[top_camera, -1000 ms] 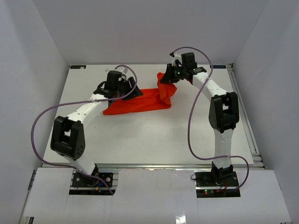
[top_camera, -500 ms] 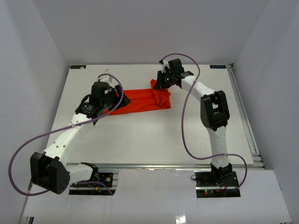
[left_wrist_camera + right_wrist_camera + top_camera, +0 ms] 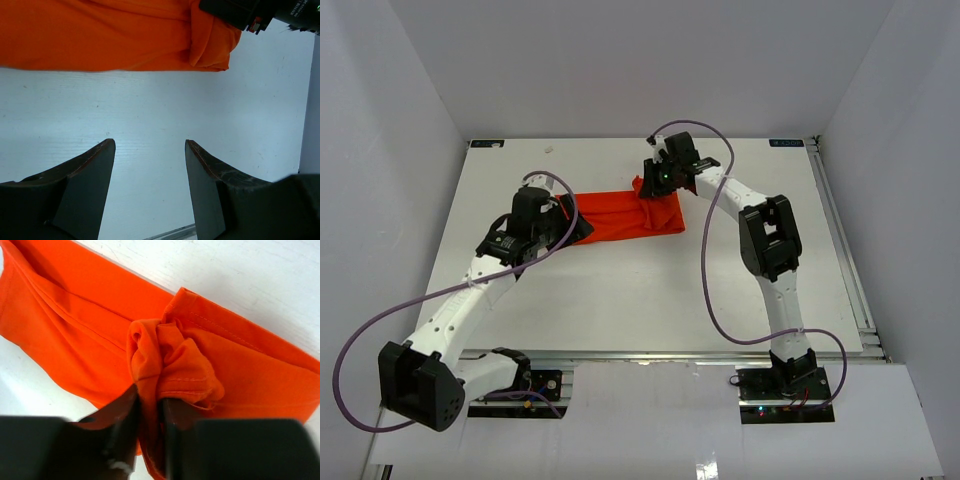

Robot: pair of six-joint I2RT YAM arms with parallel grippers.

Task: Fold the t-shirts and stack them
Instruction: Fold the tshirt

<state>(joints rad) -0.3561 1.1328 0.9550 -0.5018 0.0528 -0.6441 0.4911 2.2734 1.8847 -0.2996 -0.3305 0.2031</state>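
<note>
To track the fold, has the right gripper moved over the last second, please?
Yes. The right gripper, pinching the orange-red t-shirt, moved left, away from the table's far right corner.

1. We are carrying the right end of the t-shirt (image 3: pixel 618 212) leftward, bunched in our right gripper (image 3: pixel 150 401).
2. We are drawing our left gripper (image 3: pixel 148 145), jaws apart, back off the cloth over bare table (image 3: pixel 640 300).
</note>
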